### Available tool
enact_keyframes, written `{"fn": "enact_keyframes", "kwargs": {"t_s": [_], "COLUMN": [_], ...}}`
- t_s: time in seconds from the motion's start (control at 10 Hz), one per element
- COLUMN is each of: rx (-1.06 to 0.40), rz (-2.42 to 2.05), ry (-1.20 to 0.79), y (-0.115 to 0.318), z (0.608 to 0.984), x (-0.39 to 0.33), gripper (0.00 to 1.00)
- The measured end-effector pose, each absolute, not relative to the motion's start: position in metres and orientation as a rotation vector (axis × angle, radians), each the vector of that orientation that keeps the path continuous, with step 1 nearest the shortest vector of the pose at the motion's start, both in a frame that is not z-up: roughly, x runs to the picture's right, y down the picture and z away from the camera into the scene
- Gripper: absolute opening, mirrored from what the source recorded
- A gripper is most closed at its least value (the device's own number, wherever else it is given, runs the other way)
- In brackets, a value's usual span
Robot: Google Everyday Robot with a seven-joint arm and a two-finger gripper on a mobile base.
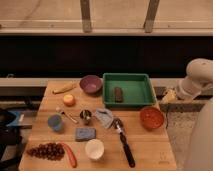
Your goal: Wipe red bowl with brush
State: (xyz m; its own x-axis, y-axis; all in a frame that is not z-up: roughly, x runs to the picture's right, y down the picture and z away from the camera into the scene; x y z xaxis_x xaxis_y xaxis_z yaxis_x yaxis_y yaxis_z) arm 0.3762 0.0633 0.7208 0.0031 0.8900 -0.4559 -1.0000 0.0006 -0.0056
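Note:
The red bowl (151, 118) sits upright near the right edge of the wooden table (150, 150), just in front of the green tray. To its left the brush (125, 142) lies flat on the table, its pale head toward the middle and its black handle pointing at the front edge. My gripper (168, 96) hangs at the end of the white arm (199, 77), off the table's right side, beside the tray and a little behind the red bowl. It is open and holds nothing. Brush and gripper are well apart.
A green tray (125, 76) holding a dark block stands at the back right, with a purple bowl (91, 84) to its left. A banana, an orange, a blue cup (55, 122), a blue sponge (85, 133), a white cup (94, 148), grapes, a chili, a metal cup and a grey cloth (104, 117) fill the left half.

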Motion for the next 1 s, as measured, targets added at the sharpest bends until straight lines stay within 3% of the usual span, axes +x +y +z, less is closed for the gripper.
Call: {"fn": "enact_keyframes", "kwargs": {"t_s": [1.0], "rx": [-0.377], "rz": [1.521], "ry": [0.359], "y": [0.0636], "z": [0.7203], "x": [0.3734], "gripper": [0.72]}}
